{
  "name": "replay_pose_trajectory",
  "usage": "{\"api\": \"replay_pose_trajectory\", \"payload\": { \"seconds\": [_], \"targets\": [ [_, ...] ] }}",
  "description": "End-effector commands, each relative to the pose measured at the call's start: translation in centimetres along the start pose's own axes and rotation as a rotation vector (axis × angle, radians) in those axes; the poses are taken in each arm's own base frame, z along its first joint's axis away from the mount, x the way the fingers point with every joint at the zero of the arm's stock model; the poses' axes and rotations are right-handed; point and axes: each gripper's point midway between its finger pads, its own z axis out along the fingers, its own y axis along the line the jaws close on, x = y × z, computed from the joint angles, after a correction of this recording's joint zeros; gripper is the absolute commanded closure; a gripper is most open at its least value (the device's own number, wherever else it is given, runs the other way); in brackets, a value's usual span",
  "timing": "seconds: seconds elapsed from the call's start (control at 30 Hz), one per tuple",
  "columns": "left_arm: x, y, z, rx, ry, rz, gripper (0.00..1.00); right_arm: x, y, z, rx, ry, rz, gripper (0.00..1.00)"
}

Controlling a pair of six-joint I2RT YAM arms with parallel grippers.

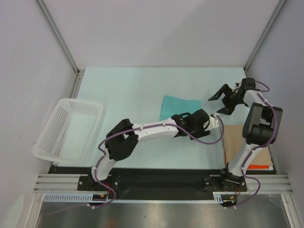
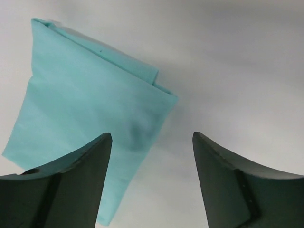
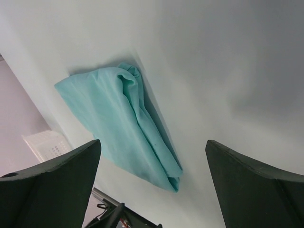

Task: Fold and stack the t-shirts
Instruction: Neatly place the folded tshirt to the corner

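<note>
The t-shirt (image 1: 178,105) lies partly hidden under the left gripper (image 2: 151,138), spread apart like the right gripper (image 1: 219,102).

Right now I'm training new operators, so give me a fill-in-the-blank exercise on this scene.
The left end effector and the right end effector both have their fingers ____. The teal t-shirt, folded on the table, is held by ____ end effector. The white mesh basket stands on the ____ arm's side. The brown cardboard sheet lies by the ____ arm's base.
Missing words: open; neither; left; right.
</note>
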Motion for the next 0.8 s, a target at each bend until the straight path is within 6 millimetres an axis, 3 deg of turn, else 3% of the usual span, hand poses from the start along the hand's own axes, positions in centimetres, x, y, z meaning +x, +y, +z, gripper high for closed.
{"api": "replay_pose_trajectory", "payload": {
  "seconds": [0.0, 0.23, 0.47, 0.57, 0.6, 0.67, 0.77],
  "targets": [
    [-0.2, -0.5, 0.0, -0.007, -0.013, -0.011, 0.24, -1.0, 0.5, -1.8, -0.038, -0.051, -0.017, 0.00],
    [2.6, -1.4, 3.3, -0.075, 0.068, 0.088, 0.29, -2.0, 0.5, -2.7, -0.061, -0.092, -0.002, 0.00],
    [3.6, -0.8, 5.3, -0.144, 0.108, 0.130, 0.33, -2.1, 0.9, -3.2, -0.068, -0.109, -0.010, 0.00],
    [4.2, -0.8, 6.3, -0.166, 0.126, 0.141, 0.44, -2.1, 1.1, -3.4, -0.073, -0.116, -0.012, 0.00],
    [4.7, -1.0, 6.7, -0.166, 0.136, 0.145, 0.54, -2.2, 1.1, -3.5, -0.074, -0.119, -0.014, 0.00],
    [5.1, -0.9, 7.0, -0.174, 0.148, 0.152, 0.62, -2.3, 1.2, -3.7, -0.075, -0.125, -0.017, 0.00],
    [5.4, -0.8, 7.2, -0.189, 0.142, 0.161, 0.68, -2.2, 1.3, -3.6, -0.079, -0.126, -0.010, 0.00]
  ]
}}
